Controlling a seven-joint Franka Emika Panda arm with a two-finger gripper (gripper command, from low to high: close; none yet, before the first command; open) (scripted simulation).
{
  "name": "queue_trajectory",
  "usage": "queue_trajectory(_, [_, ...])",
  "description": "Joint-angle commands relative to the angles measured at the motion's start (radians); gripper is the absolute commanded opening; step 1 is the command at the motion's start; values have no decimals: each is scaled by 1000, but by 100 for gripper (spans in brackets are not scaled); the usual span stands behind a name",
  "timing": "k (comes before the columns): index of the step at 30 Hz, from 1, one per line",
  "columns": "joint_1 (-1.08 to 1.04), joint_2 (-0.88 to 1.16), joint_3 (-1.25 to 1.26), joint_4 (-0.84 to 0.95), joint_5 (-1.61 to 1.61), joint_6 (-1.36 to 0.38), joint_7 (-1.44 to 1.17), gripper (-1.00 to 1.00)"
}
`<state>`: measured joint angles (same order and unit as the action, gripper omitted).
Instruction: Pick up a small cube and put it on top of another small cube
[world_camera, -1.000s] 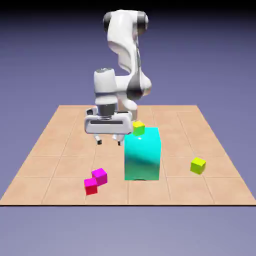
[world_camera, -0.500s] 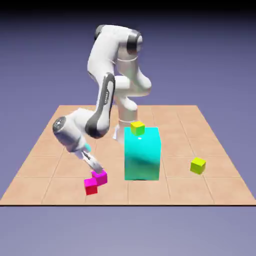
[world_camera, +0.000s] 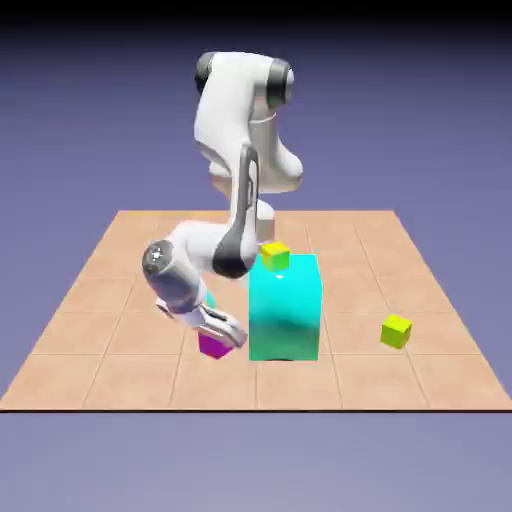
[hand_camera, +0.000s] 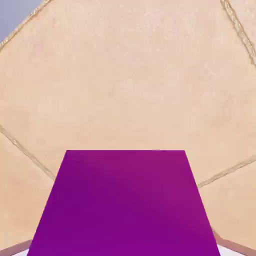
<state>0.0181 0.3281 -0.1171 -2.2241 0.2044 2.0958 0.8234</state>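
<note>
The small magenta-purple cube (world_camera: 213, 346) hangs low over the table, just left of the big cyan block (world_camera: 285, 310) in the exterior view. My gripper (world_camera: 222, 336) is shut on it, with the hand tilted down from the left. In the hand view the magenta cube (hand_camera: 125, 205) fills the bottom middle and hides the fingertips, with tan tiles beyond it. One lime cube (world_camera: 396, 331) lies on the table at the exterior view's right. Another lime cube (world_camera: 275, 256) sits on top of the cyan block. I cannot tell whether the magenta cube touches the table.
The cyan block stands tall right beside the gripper and the held cube. The tiled table (world_camera: 120, 300) ends at its front edge a little below the cube. The arm's elbow leans over the table's left half.
The gripper came down on the magenta cube, shut on it, and shifted with it toward the cyan block. The redder pink cube that lay beside it no longer shows.
</note>
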Motion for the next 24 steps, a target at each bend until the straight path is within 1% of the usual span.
queue_trajectory(1, [20, -5, 36, 1, -47, 1, -30, -100])
queue_trajectory(12, [245, -58, 434, 7, -525, 7, -381, -100])
queue_trajectory(20, [424, -85, 675, -36, -873, 25, -635, -100])
queue_trajectory(23, [457, -81, 675, -72, -918, 36, -668, -100])
queue_trajectory(24, [459, -45, 653, -75, -960, 63, -640, -100])
